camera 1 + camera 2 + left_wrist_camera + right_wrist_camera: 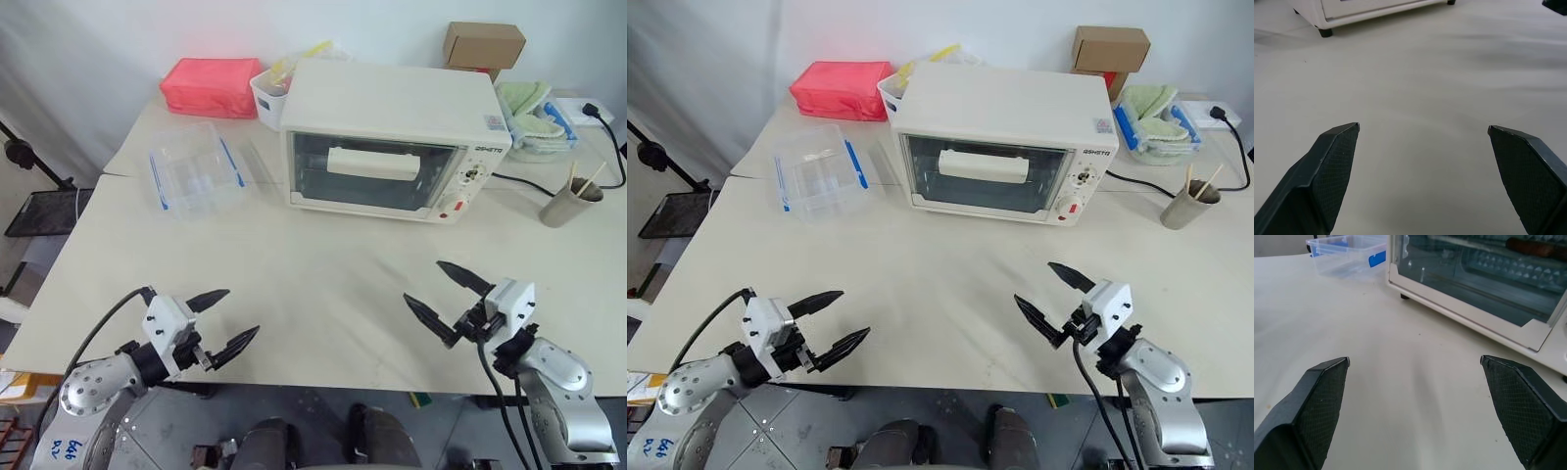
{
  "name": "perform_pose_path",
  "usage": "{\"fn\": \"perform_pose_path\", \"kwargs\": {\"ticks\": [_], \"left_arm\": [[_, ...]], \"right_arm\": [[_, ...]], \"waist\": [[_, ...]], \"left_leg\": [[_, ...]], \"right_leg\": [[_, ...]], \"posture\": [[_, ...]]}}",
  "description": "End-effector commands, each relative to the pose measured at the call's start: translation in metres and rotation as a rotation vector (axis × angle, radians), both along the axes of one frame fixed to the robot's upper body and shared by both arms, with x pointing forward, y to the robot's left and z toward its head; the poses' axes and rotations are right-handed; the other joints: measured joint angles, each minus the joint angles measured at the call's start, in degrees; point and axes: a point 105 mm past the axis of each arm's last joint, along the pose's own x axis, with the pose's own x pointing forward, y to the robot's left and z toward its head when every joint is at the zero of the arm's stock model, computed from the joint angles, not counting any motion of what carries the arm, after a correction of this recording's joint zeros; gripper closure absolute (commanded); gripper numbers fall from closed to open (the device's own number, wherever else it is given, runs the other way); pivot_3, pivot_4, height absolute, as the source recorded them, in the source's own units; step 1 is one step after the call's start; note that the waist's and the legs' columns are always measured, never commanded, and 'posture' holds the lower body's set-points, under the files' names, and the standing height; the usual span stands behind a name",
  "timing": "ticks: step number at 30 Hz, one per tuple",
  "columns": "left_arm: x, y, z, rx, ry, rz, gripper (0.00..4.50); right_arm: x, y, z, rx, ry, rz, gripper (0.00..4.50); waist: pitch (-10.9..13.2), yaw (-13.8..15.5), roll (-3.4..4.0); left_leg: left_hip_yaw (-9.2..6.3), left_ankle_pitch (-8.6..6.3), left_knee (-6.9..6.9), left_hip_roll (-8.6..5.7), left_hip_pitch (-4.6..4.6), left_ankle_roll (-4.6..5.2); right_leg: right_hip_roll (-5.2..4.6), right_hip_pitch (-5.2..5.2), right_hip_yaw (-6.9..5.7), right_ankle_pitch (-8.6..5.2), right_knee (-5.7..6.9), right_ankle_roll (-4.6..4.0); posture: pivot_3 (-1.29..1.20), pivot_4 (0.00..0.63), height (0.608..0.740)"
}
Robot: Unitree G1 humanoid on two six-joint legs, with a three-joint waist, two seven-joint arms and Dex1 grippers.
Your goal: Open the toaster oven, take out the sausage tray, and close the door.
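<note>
The cream-white toaster oven (392, 137) stands at the back of the table, its glass door (372, 171) shut and the bar handle (374, 163) across it. Through the glass in the right wrist view I see the ridged sausage tray (1508, 265) with a dark red sausage (1529, 247) on it. My left gripper (220, 321) hovers open near the table's front left edge with nothing between its fingers. At the front right, my right gripper (449, 302) is open and empty too, pointing toward the oven. Both are well short of the oven.
A clear blue-clipped plastic box (196, 168) sits left of the oven, a pink pack (211, 86) and a white bin (269, 96) behind it. A cardboard box (483, 45), green cloths (534, 113), a cable (607, 147) and a cup with sticks (570, 201) stand at the right.
</note>
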Motion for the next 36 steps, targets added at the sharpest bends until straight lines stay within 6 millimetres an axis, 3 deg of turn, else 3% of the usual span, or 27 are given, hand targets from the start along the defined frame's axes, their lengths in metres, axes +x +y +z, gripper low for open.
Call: {"fn": "perform_pose_path", "kwargs": {"ticks": [1,3,8,14,18,22,27,35,36], "left_arm": [[0.004,-0.004,0.009,0.009,-0.054,-0.003,0.02],[0.01,-0.005,0.014,-0.05,-0.041,-0.01,0.02],[0.027,-0.005,0.052,-0.319,-0.037,-0.122,0.02],[0.054,-0.012,0.07,-0.318,-0.091,-0.197,0.02],[0.058,-0.016,0.074,-0.3,-0.104,-0.248,0.02],[0.056,-0.02,0.074,-0.307,-0.104,-0.26,0.02],[0.056,-0.021,0.071,-0.331,-0.093,-0.24,0.02],[0.08,-0.008,0.09,-0.415,-0.13,-0.155,0.02],[0.083,-0.006,0.092,-0.422,-0.136,-0.151,0.2]], "right_arm": [[0.001,0.004,0.007,0.002,-0.012,0.047,0.0],[0.008,0.006,0.02,0.046,-0.018,0.054,0.0],[0.034,0.011,0.058,0.103,-0.018,0.059,0.0],[0.066,0.018,0.08,0.116,-0.04,0.046,0.0],[0.081,0.025,0.099,0.181,-0.091,0.046,0.0],[0.079,0.043,0.11,0.193,-0.134,0.131,0.0],[0.061,0.062,0.11,0.13,-0.178,0.244,0.0],[0.028,0.063,0.076,-0.07,-0.203,0.323,0.0],[0.027,0.062,0.073,-0.084,-0.201,0.322,0.0]], "waist": [[0.0,-0.19,0.01],[0.0,-0.35,0.01],[0.01,-0.43,0.03],[0.01,-0.41,0.02],[0.01,-0.54,0.02],[0.01,-0.56,0.02],[0.02,-0.48,0.03],[0.03,-0.39,0.02],[0.03,-0.39,0.02]], "left_leg": [[0.0,0.05,0.0,0.0,0.0,0.1],[-0.01,0.09,-0.01,0.01,-0.01,0.18],[-0.03,0.12,0.05,0.02,-0.02,0.2],[-0.06,0.15,0.1,-0.02,-0.07,0.23],[0.03,0.17,0.14,-0.08,-0.16,0.31],[0.0,0.17,0.09,-0.06,-0.18,0.32],[0.0,0.18,0.17,-0.06,-0.2,0.35],[-0.01,0.19,0.29,-0.05,-0.2,0.33],[-0.01,0.19,0.31,-0.05,-0.21,0.33]], "right_leg": [[0.0,0.0,-0.01,0.0,0.06,0.01],[0.02,0.0,-0.03,0.0,0.13,0.01],[0.02,-0.01,-0.05,0.01,0.19,0.02],[0.07,0.0,-0.22,0.02,0.22,0.03],[0.18,-0.02,-0.67,0.03,0.19,0.06],[0.23,-0.03,-1.06,0.03,0.19,0.06],[0.22,-0.01,-1.15,0.03,0.19,0.06],[0.19,0.02,-1.14,0.03,0.23,0.07],[0.21,0.02,-1.16,0.03,0.23,0.07]], "posture": [[0.0,0.15,0.74],[0.0,0.15,0.74],[0.0,0.15,0.74],[0.0,0.15,0.74],[0.0,0.15,0.74],[0.0,0.15,0.74],[0.0,0.15,0.74],[0.0,0.15,0.74],[0.0,0.15,0.74]]}}
